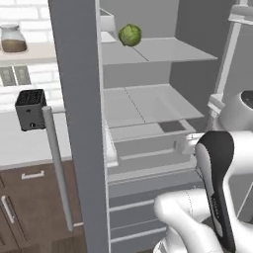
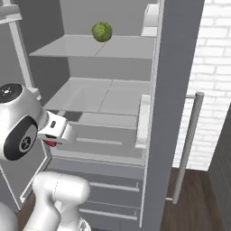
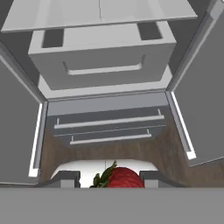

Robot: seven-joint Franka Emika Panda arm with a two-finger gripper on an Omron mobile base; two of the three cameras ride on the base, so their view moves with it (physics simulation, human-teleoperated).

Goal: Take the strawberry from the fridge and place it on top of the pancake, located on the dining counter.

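Observation:
The strawberry (image 3: 124,178), bright red with green leaves, sits between my gripper's (image 3: 110,179) two dark fingertips, which are shut on it. In the right base view a sliver of the red strawberry (image 2: 50,143) shows under the hand, held in front of the open fridge (image 2: 103,97) at the level of its lower shelf. The hand view looks down the fridge's front at a pale inner drawer (image 3: 105,61) and the two bottom drawers (image 3: 107,122). The pancake and the dining counter are out of view.
Both fridge doors stand open, one (image 1: 79,123) left of the arm and one (image 2: 173,90) right of it, each with a long bar handle (image 2: 187,144). A green cabbage (image 1: 130,35) lies on the upper shelf. A black toaster (image 1: 30,108) and a jar (image 1: 13,38) stand at the left.

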